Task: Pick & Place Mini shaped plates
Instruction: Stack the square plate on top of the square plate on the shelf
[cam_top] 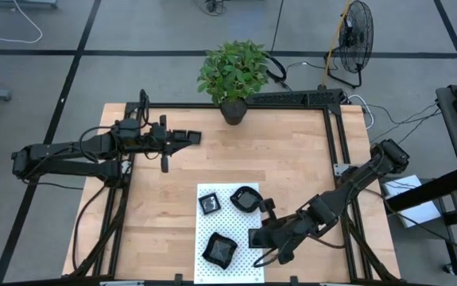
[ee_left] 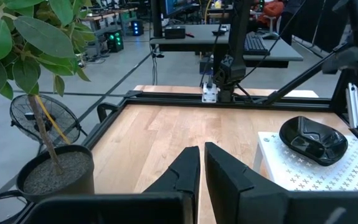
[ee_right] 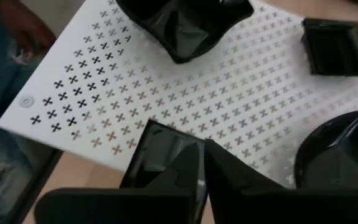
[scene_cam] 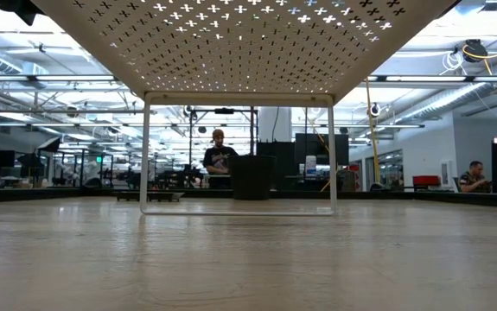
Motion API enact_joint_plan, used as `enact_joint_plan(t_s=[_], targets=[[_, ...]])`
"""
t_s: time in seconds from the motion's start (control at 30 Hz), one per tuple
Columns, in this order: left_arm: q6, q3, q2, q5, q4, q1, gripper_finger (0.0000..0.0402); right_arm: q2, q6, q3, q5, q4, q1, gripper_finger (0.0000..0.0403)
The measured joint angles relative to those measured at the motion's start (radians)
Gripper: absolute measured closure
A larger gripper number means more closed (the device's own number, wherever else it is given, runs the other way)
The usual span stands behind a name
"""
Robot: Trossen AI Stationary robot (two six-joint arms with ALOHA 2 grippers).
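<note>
Three mini shaped plates, glossy black, rest on their bases on a white cross-patterned mat [cam_top: 232, 226]: a small square one [cam_top: 210, 204] [ee_right: 337, 46], a rounded one [cam_top: 245, 199] [ee_left: 312, 140] [ee_right: 343, 155], and a larger wavy one [cam_top: 220, 250] [ee_right: 182, 25] nearer the front. My right gripper [cam_top: 253, 237] [ee_right: 203, 158] hovers shut over the mat's right edge, slanting down, with another square black plate between its fingers. My left gripper [cam_top: 199, 137] [ee_left: 202, 158] hangs shut above the far left of the table, away from the plates. The low view shows no gripper.
A potted plant [cam_top: 233, 111] [ee_left: 57, 171] stands at the table's far edge. A black frame rail [cam_top: 335, 135] runs along the far and right edges. The mat stands raised on a white frame [scene_cam: 149, 155]. Bare wood [cam_top: 284, 167] lies between the arms.
</note>
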Motion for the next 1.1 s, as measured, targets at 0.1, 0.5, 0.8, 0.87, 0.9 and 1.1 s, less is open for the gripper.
enact_joint_plan(t_s=[0.1, 0.5, 0.8, 0.87, 0.9, 1.1], targets=[[0.000, 0.000, 0.000, 0.000, 0.000, 0.000, 0.0371, -0.010, -0.012, 0.000, 0.027, 0.010, 0.007, 0.0370], [0.000, 0.000, 0.000, 0.000, 0.000, 0.000, 0.0371, -0.198, 0.620, -0.075, 0.149, -0.194, 0.093, 0.0249], [0.000, 0.000, 0.000, 0.000, 0.000, 0.000, 0.0371, -0.391, 0.966, -0.575, 0.212, 0.523, 0.148, 0.0203], [0.000, 0.000, 0.000, 0.000, 0.000, 0.000, 0.0371, -0.396, 0.969, -0.684, 0.187, 0.731, 0.148, 0.0203], [0.000, 0.000, 0.000, 0.000, 0.000, 0.000, 0.0371, -0.396, 0.976, -0.729, 0.186, 0.824, 0.148, 0.0203], [0.000, 0.000, 0.000, 0.000, 0.000, 0.000, 0.0371, -0.397, 1.041, -0.900, 0.188, 1.145, 0.149, 0.0215]])
